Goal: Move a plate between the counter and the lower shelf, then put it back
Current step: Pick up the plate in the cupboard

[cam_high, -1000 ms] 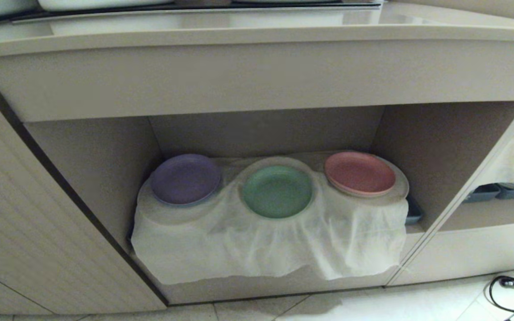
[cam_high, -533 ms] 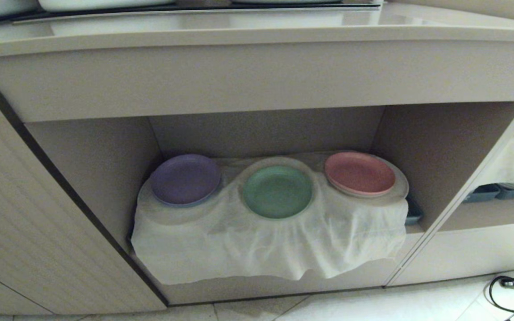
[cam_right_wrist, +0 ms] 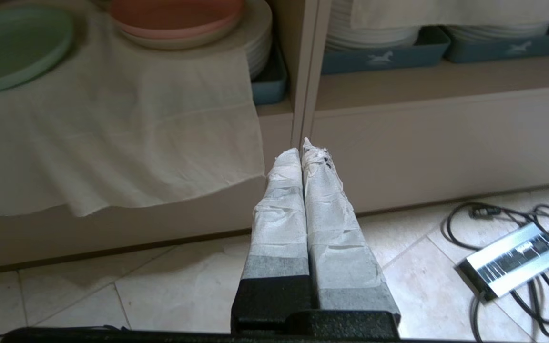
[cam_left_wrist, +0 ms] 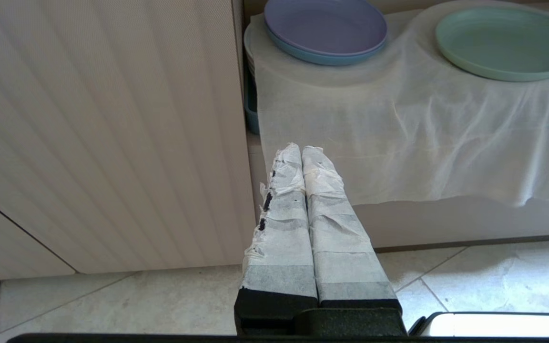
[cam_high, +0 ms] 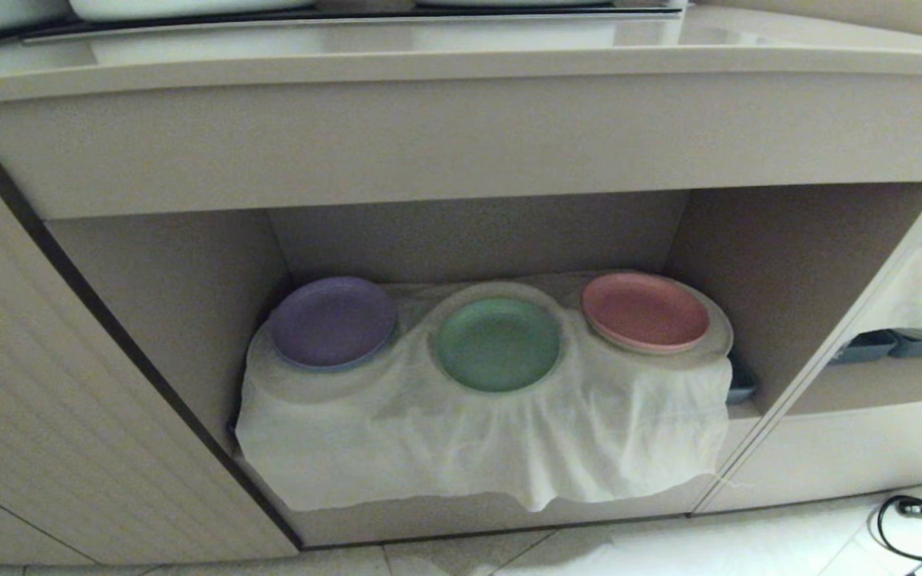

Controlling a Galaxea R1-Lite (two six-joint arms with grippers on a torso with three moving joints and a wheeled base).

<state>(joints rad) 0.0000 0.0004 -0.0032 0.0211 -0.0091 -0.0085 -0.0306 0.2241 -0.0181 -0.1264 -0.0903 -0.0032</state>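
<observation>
in the lower shelf [cam_high: 749, 264], middle position: the plate [cam_high: 499, 344], mint green, lies flat on a white cloth [cam_high: 477, 448] draped over a stack beneath and hanging down past the shelf front. purple plate [cam_high: 333, 322] on its left, pink plate [cam_high: 645, 310] on its right, each on its own covered stack; none of the three touch. the counter [cam_high: 461, 60] above carries no green plate.

neither arm shows in the head view. left gripper [cam_left_wrist: 302, 151]: taped fingers pressed together, empty, low outside the shelf, pointing toward the cloth's left end by the ribbed door [cam_left_wrist: 103, 124]. right gripper [cam_right_wrist: 303, 151]: fingers pressed together, empty, low by the divider post [cam_right_wrist: 305, 71] between the shelf and the side shelf with grey bins [cam_right_wrist: 384, 52]. cable and a metal box [cam_right_wrist: 515, 259] on the floor near it.

judgement: plate sits stored; neither gripper is near it.

risks from here:
- cloth is loose and hanging. a finger catching a fold could drag it and all three plates forward off the stacks.
- low rim on soft cloth: fingers may pinch cloth with the plate.
- right gripper is close to the post; swinging inward could clip it.
- lifting out, the plate could strike the counter's thick underside.
</observation>
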